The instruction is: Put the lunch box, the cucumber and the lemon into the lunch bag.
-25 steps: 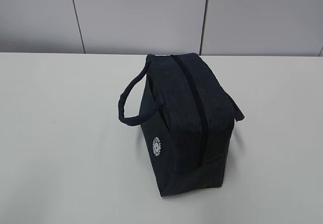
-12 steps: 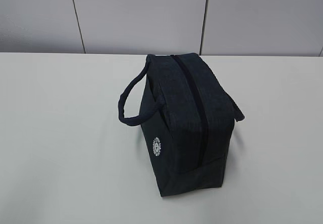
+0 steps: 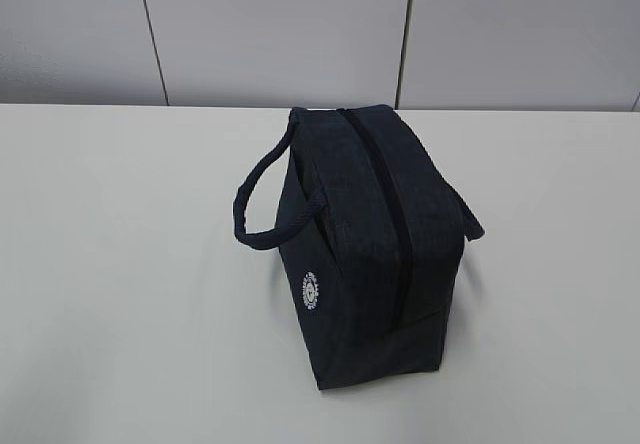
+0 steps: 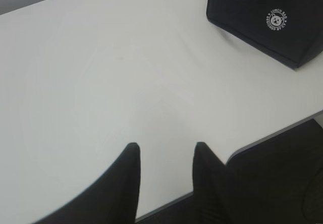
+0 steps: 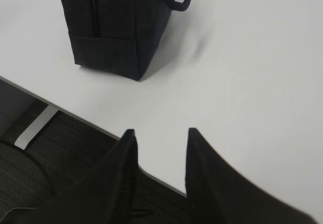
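White table (image 3: 120,264), zipped lunch bag (image 3: 370,254) upright.

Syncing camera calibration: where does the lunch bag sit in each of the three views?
Exterior view: lunch bag stands centre frame, slightly right, on the white table, zipper shut.
Left wrist view: top right corner, cropped by the frame; the left gripper is open below it.
Right wrist view: top left, above the open right gripper.
Shared landmark: the round white logo, also in the left wrist view; not visible in the right wrist view.
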Robot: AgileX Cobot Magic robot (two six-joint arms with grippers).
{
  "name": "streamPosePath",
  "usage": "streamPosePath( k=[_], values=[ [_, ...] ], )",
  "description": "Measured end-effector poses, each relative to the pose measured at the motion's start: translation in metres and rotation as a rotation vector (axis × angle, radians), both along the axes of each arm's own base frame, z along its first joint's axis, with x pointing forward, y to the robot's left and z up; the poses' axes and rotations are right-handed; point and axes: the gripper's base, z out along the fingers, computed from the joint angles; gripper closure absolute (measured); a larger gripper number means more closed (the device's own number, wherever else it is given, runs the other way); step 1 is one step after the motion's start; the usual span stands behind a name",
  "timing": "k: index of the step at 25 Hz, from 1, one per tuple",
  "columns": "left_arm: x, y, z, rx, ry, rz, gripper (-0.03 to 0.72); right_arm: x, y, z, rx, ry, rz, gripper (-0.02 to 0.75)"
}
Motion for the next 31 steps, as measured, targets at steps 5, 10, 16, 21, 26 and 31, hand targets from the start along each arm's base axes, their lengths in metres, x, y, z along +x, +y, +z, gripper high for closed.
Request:
streamPosePath(
  k=[5,10,16,21,26,31],
  values=[
    [0.0001,-0.0001,0.0000,0.000,0.000,0.009,0.452,0.0000,0.0004,0.0001,0.002,-0.001,-0.034,0.497],
    [0.0006,-0.0006,0.0002,-0.001,-0.002,0.065,0.451,0.0001,0.0029,0.0003,0.003,-0.003,-0.244,0.497],
    [0.0017,-0.0016,0.0003,-0.001,-0.004,0.188,0.452,0.0005,0.0049,0.0003,0.002,-0.003,-0.415,0.497],
    [0.0019,-0.0017,0.0005,-0.001,-0.006,0.207,0.451,0.0007,0.0052,0.0005,0.003,-0.006,-0.444,0.498],
    [0.0019,-0.0017,0.0005,-0.001,-0.006,0.207,0.451,0.0007,0.0053,0.0005,0.003,-0.006,-0.446,0.498],
    [0.0019,-0.0017,0.0005,-0.001,-0.006,0.207,0.452,0.0007,0.0053,0.0005,0.003,-0.006,-0.446,0.498]
  ],
)
